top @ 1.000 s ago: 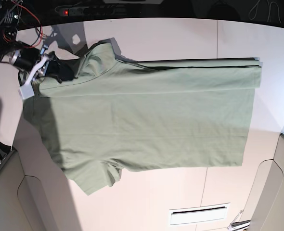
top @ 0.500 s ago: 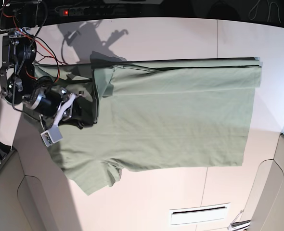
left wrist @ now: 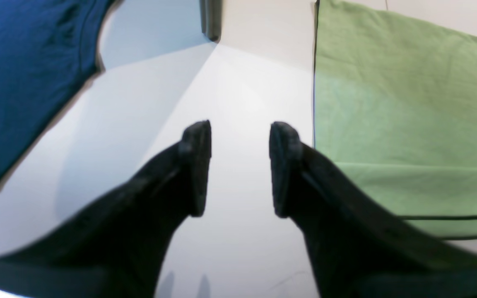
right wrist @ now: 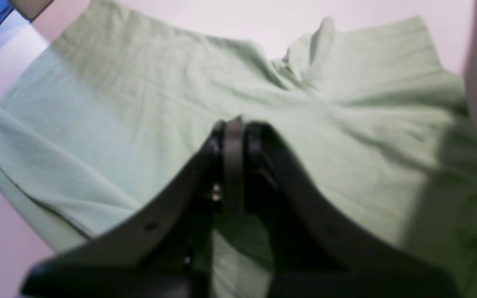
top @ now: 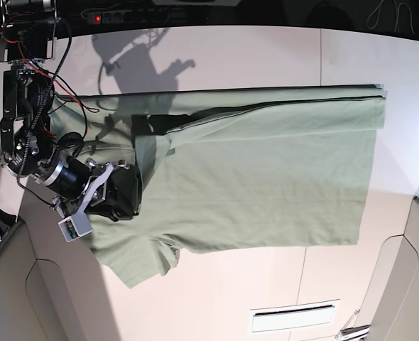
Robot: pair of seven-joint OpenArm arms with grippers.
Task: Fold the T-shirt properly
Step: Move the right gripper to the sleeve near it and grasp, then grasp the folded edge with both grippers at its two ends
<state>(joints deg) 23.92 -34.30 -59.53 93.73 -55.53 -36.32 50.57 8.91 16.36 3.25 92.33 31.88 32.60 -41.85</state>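
right hand pinching T-shirt fold

A robotics laboratory workbench, seen from overhead and from two arm-mounted cameras. A broad, pale table made of joined panels serves as the work surface, its seams visible near the edges. A robot arm with exposed motors and loose red and black wiring stands at one side. A power strip with a lit red indicator lies along the dark far edge. A blue garment lies spread beside the pale green T-shirt, pointing to repeated cloth-handling trials.
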